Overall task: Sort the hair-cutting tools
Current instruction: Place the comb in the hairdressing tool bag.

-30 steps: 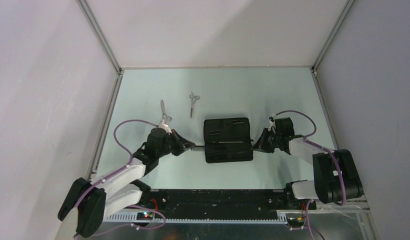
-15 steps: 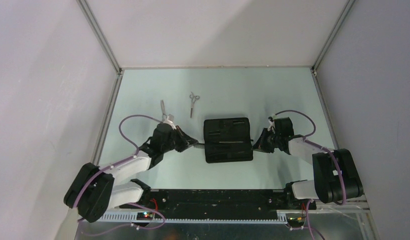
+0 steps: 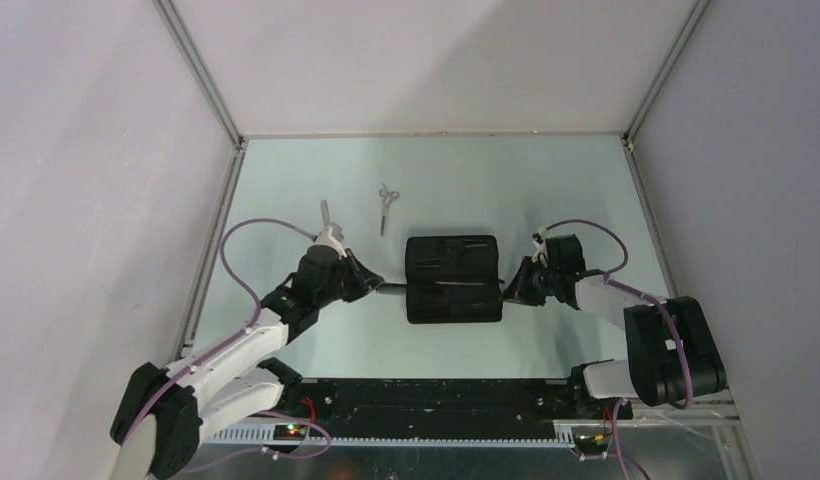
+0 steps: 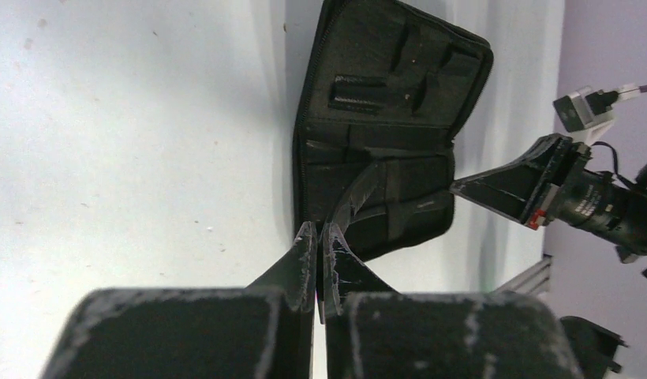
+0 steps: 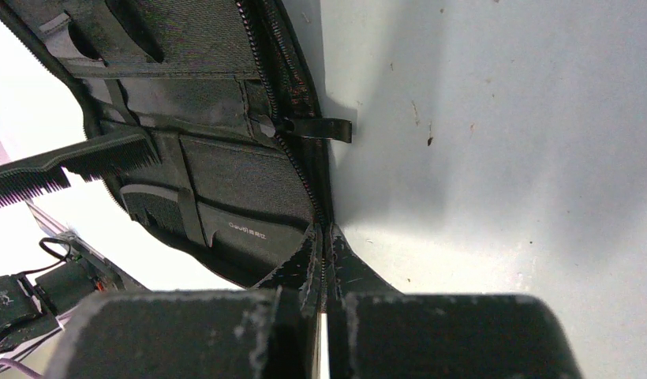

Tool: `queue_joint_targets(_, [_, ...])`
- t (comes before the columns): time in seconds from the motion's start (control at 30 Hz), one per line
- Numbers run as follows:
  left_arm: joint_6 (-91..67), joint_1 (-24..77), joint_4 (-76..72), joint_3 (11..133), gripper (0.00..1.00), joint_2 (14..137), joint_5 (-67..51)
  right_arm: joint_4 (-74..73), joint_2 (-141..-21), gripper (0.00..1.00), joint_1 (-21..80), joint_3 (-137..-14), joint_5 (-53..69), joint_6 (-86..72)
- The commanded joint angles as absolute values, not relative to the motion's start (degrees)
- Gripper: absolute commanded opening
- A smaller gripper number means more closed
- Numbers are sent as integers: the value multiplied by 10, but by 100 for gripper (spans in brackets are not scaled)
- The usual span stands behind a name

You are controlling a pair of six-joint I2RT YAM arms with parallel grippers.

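**A:** What lies around the work, and is anything in the way?

**B:** An open black pouch (image 3: 452,305) lies flat in the middle of the pale green table (image 3: 546,190), between the two arms. Two silver pairs lie behind it to the left. The first scissors (image 3: 387,207) lie in the clear, well apart from the pouch. The second scissors (image 3: 327,214) lie further left, and from above their near end runs behind the left wrist, so part of them is hidden.

**A:** Any writing?

**B:** There is a short line of white lettering (image 5: 250,230) on a lower pocket of the pouch, too small to read. Close by, a black zip pull (image 5: 324,129) sticks out from the pouch's rim onto the table.

**A:** And the pincers?

**B:** The left pincer (image 4: 319,234) is clenched on one end of the black comb (image 5: 68,162). The comb reaches across the pouch's left edge, with its toothed end over the inner pockets. I cannot tell whether it touches them. The right pincer (image 5: 321,237) is clenched too, its fingertips pressed together at the pouch's right rim, where the zip runs. I cannot tell whether any of the rim is caught between them.
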State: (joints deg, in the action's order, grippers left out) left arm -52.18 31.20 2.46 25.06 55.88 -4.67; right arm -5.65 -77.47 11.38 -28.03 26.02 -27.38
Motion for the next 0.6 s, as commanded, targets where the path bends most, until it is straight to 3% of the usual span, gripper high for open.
queue_joint_targets(0.0, [-426, 315, 89, 276, 0, 535, 31, -42, -777, 0, 117, -285, 275, -270])
queue_joint_targets(0.57, [-359, 357, 87, 316, 0, 620, -39, -42, -776, 0, 118, -285, 279, -270])
